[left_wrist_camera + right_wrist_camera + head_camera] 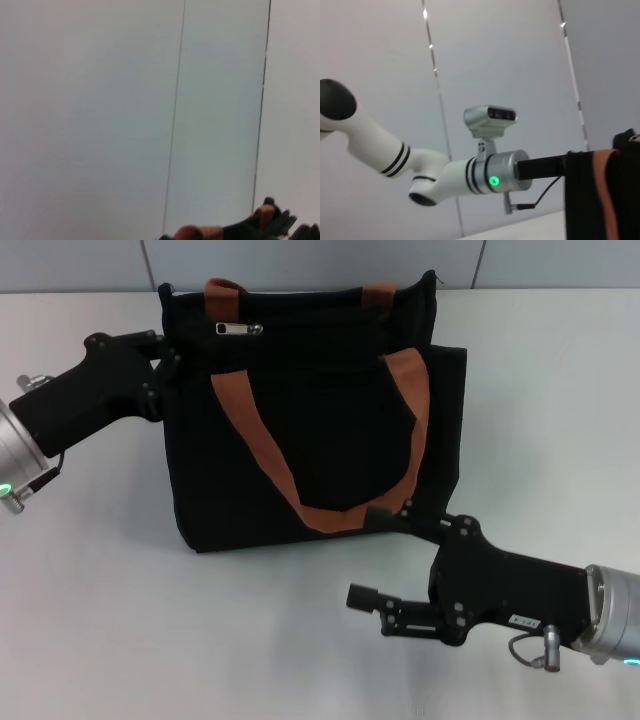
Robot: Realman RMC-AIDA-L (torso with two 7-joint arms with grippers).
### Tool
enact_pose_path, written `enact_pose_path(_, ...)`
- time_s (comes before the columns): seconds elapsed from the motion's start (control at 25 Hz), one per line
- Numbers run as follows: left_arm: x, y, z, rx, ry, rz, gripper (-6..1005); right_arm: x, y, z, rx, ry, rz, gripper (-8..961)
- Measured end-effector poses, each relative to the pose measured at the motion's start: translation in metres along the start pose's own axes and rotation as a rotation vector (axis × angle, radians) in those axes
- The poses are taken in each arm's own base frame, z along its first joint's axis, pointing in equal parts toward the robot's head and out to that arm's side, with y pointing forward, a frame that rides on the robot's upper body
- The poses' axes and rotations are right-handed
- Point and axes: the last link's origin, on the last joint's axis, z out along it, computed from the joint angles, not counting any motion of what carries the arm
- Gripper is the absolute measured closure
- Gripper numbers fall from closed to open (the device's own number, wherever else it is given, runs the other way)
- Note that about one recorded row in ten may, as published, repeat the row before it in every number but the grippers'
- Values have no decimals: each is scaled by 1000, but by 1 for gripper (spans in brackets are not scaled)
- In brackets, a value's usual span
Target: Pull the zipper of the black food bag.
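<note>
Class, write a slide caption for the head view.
Left gripper at black food bag's corner; zipper untouched; right gripper near bag's front.

The black food bag is being seen upright on the white table, with the zipper lying near its upper edge at about eleven o'clock. The left gripper is being pressed against the bag's nine o'clock side. The right gripper is being held at the bag's lower edge, around five o'clock, beside an orange-brown handle.

No readable text is being shown; a small white label on the right gripper body is being left illegible.
</note>
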Motion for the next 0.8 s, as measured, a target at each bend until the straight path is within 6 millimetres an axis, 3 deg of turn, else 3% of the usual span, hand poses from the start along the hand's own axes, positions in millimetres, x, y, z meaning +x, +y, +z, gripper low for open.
enact_pose_path(0.32, 8, 6, 11, -51, 42, -14, 970, -9, -1, -1, 7, -60, -6, 118)
enact_pose_path(0.8, 11, 21, 18, -114, 115, -63, 960, -20, -8, -6, 81, -159, -1, 353)
